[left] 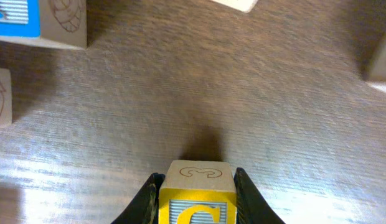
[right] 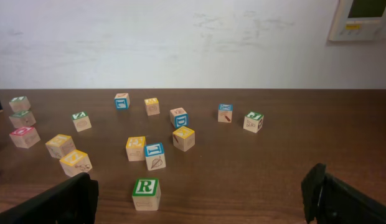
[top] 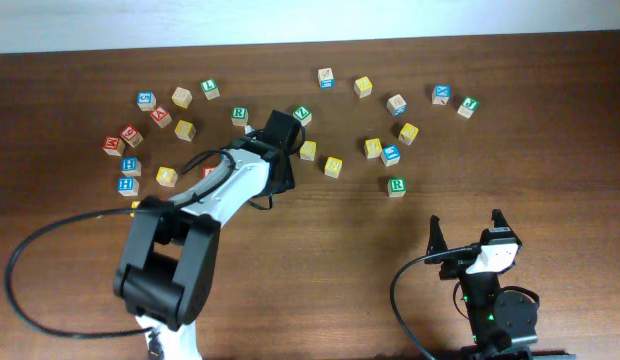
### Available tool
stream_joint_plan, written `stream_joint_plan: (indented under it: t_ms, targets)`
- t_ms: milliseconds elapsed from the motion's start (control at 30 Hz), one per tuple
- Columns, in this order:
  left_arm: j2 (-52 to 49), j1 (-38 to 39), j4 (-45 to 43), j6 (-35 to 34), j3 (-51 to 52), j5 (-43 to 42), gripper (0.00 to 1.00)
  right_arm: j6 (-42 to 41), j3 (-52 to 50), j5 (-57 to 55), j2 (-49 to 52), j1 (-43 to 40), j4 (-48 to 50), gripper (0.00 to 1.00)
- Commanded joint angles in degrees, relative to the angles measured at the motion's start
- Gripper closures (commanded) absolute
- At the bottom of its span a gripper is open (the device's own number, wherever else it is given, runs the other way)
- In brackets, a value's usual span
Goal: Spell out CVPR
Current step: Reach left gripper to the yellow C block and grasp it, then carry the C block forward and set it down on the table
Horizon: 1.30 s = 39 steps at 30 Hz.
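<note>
Two arms stood over the tabletop (top: 330, 240). Roughly two dozen letter blocks lay scattered across the upper half of the overhead frame, short of the far edge. The left gripper (left: 197, 198) pinched one yellow C block (left: 197, 180) at upper centre, with blocks close around it. The right gripper (top: 466, 232) sat at lower right, fingers spread, below a green R block (top: 396, 186). Open tabletop stretched across the lower middle.

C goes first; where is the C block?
Bottom centre of the left wrist view, the C block sits gripped in the left gripper, left of centre on the table.
</note>
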<state>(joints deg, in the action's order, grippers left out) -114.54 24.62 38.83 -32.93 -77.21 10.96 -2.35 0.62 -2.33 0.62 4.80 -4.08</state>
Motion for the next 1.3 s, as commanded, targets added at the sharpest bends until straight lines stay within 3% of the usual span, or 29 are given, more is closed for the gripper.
stream_joint_plan:
  t_ms: [0, 100, 167, 333, 633, 767, 867, 967, 1167, 1267]
  targets:
    - [7.54, 0.0, 4.52, 2.99, -0.52, -9.22, 0.82, 0.42, -0.31, -0.07, -0.31, -0.42, -0.46, 0.02]
    - [8.81, 1.33, 13.68, 2.99, -0.37, -15.87, 0.86, 0.42, -0.31, -0.07, -0.31, -0.42, -0.46, 0.02]
    - [8.81, 3.67, 17.29, 2.99, 1.92, -15.65, 0.85, 0.42, -0.31, -0.07, -0.31, -0.42, -0.46, 0.02]
    - [8.81, 5.33, 16.98, 2.1, 8.94, -9.84, 0.86, 0.42, -0.31, -0.07, -0.31, -0.42, -0.46, 0.02]
    - [8.81, 5.22, 15.76, 0.81, 11.56, -3.61, 0.72, 0.42, -0.31, -0.07, -0.31, -0.42, -0.46, 0.02]
    - [8.81, 5.22, 15.76, 0.83, 11.56, -3.63, 0.6, 0.42, -0.31, -0.07, -0.31, -0.42, -0.46, 0.02]
    - [8.81, 5.2, 15.74, 0.83, 11.54, -3.61, 0.6, 0.42, -0.31, -0.07, -0.31, -0.42, -0.46, 0.02]
    - [8.81, 5.22, 15.89, 0.83, 11.54, -5.27, 0.72, 0.42, -0.31, -0.07, -0.31, -0.42, -0.46, 0.02]
    - [8.81, 5.2, 15.23, 1.36, 11.54, -3.34, 0.69, 0.42, -0.31, -0.07, -0.31, -0.42, -0.46, 0.02]
    - [8.81, 4.33, 14.99, 2.4, 11.52, -2.99, 0.73, 0.42, -0.31, -0.07, -0.31, -0.42, -0.46, 0.02]
